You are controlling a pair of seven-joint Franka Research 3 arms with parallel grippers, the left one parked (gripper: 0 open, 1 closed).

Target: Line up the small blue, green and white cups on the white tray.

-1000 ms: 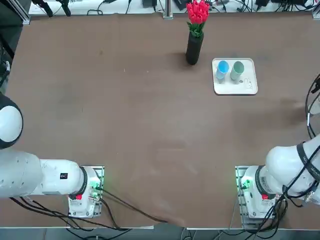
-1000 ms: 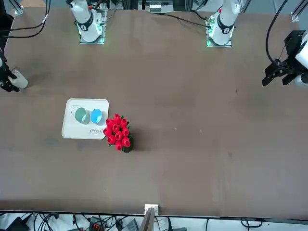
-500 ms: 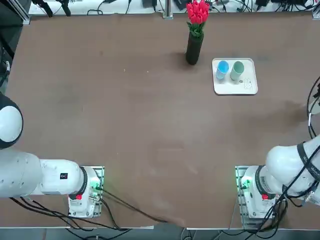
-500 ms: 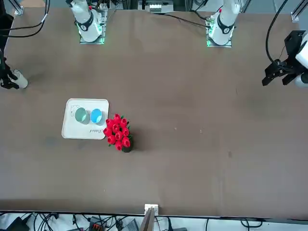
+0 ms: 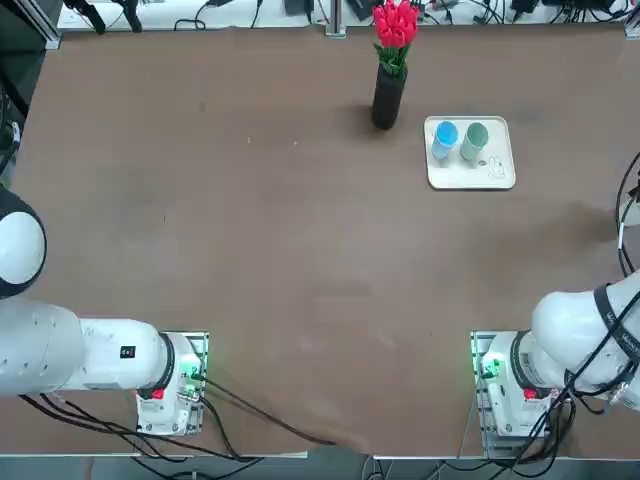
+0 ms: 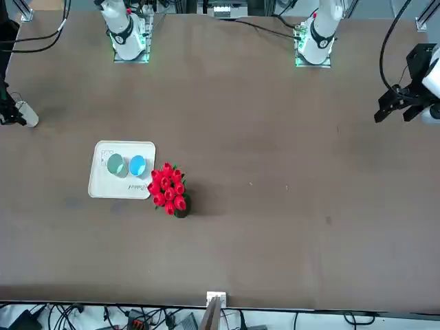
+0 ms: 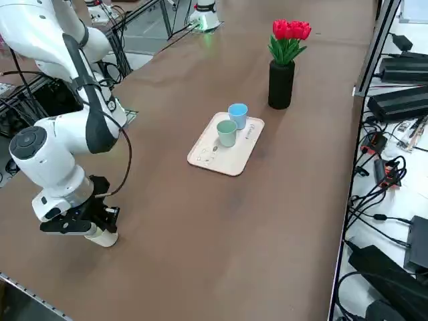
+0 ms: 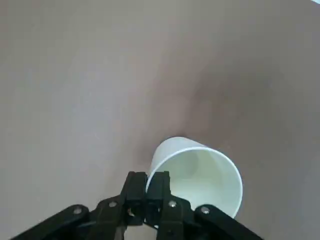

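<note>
Where the right hand point(image 8: 148, 187) grips, white tapered plastic cup point(image 8: 197, 175)

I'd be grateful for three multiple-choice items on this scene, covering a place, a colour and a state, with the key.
1. Where is the blue cup?
A) In the vase
B) On the white tray
C) Under the tray

2. What colour are the flowers?
A) Red
B) Yellow
C) Purple

3. How does the right gripper hold the white cup?
A) Around its whole body
B) Not at all
C) By its wall

Key:
1 B: the top view shows it standing there, beside the green cup.
2 A: red blooms top the dark vase.
3 C: off the tray, its fingers pinch the wall near the rim.
</note>
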